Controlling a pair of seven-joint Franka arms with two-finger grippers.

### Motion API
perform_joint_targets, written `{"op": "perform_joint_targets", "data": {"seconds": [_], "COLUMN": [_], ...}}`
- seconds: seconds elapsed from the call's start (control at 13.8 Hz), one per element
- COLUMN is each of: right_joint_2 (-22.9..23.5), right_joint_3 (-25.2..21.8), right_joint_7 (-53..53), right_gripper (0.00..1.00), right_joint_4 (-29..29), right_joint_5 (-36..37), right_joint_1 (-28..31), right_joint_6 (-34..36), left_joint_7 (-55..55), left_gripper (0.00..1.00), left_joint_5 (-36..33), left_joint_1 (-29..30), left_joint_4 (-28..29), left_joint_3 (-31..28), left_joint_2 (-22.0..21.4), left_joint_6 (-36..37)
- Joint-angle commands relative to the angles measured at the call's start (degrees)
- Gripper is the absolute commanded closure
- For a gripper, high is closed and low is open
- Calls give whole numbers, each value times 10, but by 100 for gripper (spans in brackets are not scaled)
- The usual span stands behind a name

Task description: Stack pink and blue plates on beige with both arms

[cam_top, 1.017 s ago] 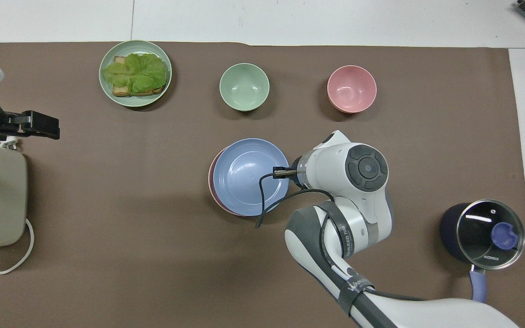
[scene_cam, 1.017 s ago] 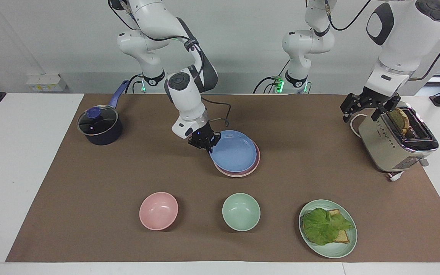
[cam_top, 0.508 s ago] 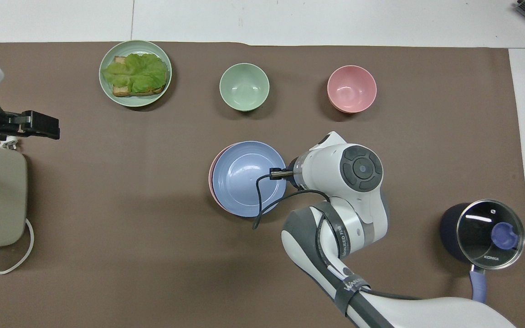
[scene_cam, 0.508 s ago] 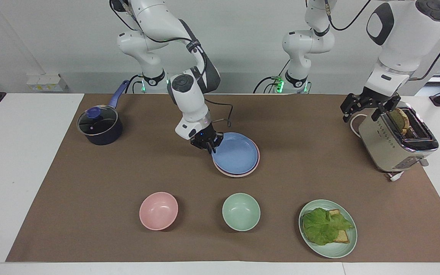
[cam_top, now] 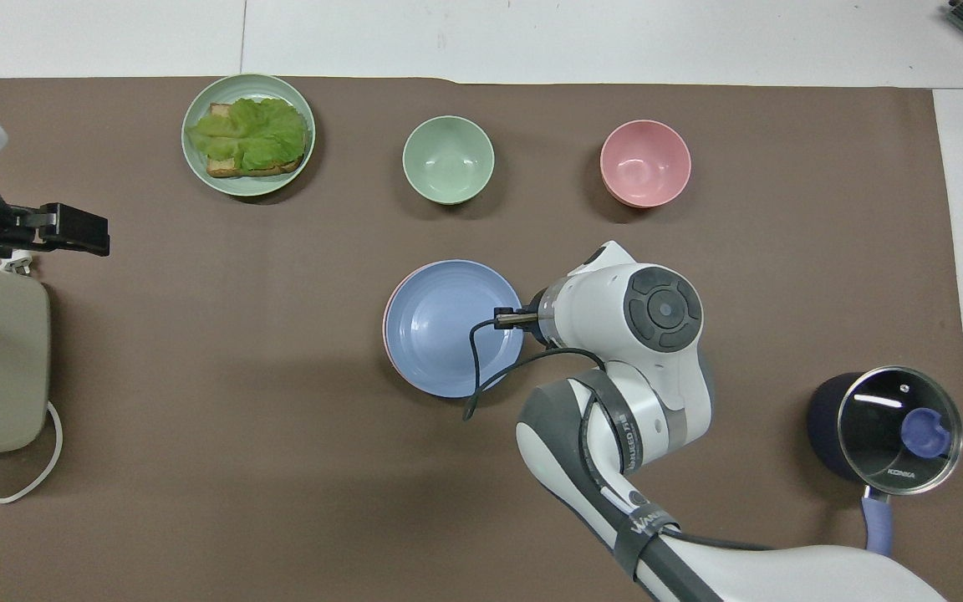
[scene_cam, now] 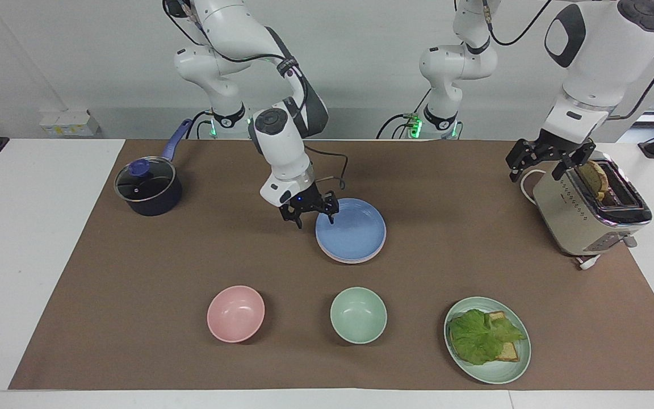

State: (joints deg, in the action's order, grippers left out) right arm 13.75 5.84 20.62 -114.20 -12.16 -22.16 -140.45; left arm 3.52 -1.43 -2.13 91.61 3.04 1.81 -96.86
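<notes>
The blue plate (scene_cam: 352,230) (cam_top: 448,328) lies flat on top of the pink plate (cam_top: 385,324), of which only a thin rim shows. The beige plate is hidden under this stack. In the facing view my right gripper (scene_cam: 314,216) stands open at the stack's edge toward the right arm's end of the table, one fingertip over the blue rim, holding nothing. The right arm's wrist hides this gripper in the overhead view. My left gripper (scene_cam: 540,166) hangs open and empty over the toaster, where the left arm waits.
A toaster (scene_cam: 588,210) with bread in its slot stands at the left arm's end, a lidded dark pot (scene_cam: 146,187) at the right arm's end. Farther from the robots stand a pink bowl (scene_cam: 235,313), a green bowl (scene_cam: 358,315) and a green plate (scene_cam: 517,363) with lettuce and toast.
My right gripper opened and let go of the blue plate, which dropped from a tilt to lie flat on the pink plate. The left arm has not moved.
</notes>
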Motion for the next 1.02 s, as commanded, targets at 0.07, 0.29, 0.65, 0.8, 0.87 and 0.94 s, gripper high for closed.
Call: {"op": "perform_joint_targets", "data": {"seconds": [0.07, 0.29, 0.65, 0.8, 0.87, 0.94], "right_joint_2": [-62, -108, -161, -162, -160, -160], "right_joint_3": [-4, -3, -4, -4, -3, -5], "right_joint_7": [14, 11, -11, -13, -34, -48], "right_gripper": [0, 0, 0, 0, 0, 0], "right_joint_4": [-4, -7, 25, 84, 127, 149], "right_joint_5": [7, 66, 91, 101, 121, 125], "right_joint_1": [54, 121, 189, 204, 211, 213], "right_joint_6": [60, 109, 216, 309, 354, 379], "left_joint_7": [-6, -6, -6, -6, -6, -6], "left_gripper": [0, 0, 0, 0, 0, 0], "left_joint_5": [-9, -9, -9, -9, -9, -9], "left_joint_1": [2, 2, 2, 2, 2, 2], "left_joint_4": [-3, -3, -3, -3, -3, -3], "left_joint_3": [0, 0, 1, 1, 0, 1], "left_joint_2": [-6, -6, -6, -6, -6, -6], "left_joint_6": [11, 11, 11, 11, 11, 11]}}
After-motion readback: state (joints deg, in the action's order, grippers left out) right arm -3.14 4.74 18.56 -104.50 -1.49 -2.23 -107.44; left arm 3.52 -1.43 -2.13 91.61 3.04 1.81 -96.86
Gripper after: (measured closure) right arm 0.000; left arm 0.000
